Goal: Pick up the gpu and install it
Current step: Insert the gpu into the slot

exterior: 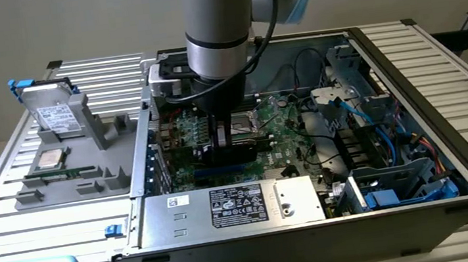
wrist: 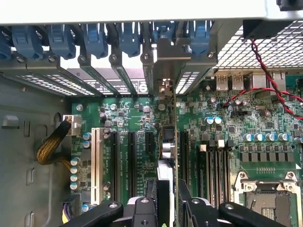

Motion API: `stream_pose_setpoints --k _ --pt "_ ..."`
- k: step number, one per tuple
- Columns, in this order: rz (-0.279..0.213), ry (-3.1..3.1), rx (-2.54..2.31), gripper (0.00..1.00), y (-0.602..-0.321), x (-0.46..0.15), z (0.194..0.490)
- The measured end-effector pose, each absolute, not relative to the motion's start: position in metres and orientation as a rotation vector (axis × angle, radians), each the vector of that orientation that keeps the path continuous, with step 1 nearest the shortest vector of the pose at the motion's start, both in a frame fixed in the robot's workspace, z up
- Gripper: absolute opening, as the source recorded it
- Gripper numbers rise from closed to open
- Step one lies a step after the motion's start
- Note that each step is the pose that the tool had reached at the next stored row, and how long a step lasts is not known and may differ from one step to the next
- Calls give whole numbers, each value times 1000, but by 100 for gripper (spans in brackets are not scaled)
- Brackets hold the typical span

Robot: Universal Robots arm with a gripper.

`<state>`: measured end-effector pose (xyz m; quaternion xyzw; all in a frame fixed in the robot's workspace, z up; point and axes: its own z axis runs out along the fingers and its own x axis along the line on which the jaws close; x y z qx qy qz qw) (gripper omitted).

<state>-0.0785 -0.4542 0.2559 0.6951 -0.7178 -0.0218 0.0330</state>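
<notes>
The gpu (exterior: 241, 151) stands on edge inside the open computer case, low over the green motherboard (exterior: 283, 135). My gripper (exterior: 230, 135) reaches straight down from the arm and is shut on the card's upper edge. In the wrist view the gpu (wrist: 166, 142) is seen edge-on as a thin line between black expansion slots (wrist: 130, 156), with a finger (wrist: 144, 210) on either side of it. Its silver end bracket (wrist: 166, 52) sits at the case's rear slot openings. Whether the card's lower edge sits in a slot is hidden.
A grey power supply (exterior: 225, 208) lies along the case's near side. Blue cables and drive cages (exterior: 396, 159) are at the exterior view's right. A grey fixture (exterior: 71, 169) outside the case holds a hard drive (exterior: 54, 115) and a processor (exterior: 50, 158). Blue bracket clips (wrist: 94, 38) line the rear wall.
</notes>
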Motion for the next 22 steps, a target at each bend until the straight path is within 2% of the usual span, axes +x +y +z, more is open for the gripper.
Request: stream_pose_setpoints --k 22 --pt "-67 -2209 2139 28 -454 -79 252"
